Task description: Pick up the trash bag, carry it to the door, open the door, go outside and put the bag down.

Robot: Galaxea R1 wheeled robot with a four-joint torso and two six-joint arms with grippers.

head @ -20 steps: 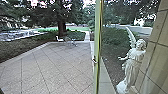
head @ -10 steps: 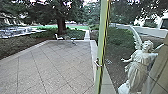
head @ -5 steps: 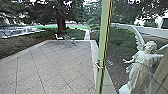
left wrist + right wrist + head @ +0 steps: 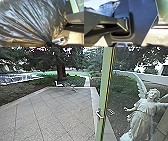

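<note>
Advanced slightly since the earlier frame: robot; black trash bag [image 4: 33, 21], lifted, neck apparently gripped in left claw [image 4: 49, 44]; glass door [image 4: 104, 92] ahead of claw, seemingly open; exit and set-down outstanding.

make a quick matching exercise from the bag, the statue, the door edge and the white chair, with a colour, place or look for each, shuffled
1. trash bag
2. statue
3. door edge
4. white chair

a. near the tree trunk
b. pale, winged
c. dark, shiny, gathered into folds
d. pale green, running top to bottom in the head view

Pairs: 1-c, 2-b, 3-d, 4-a
</note>
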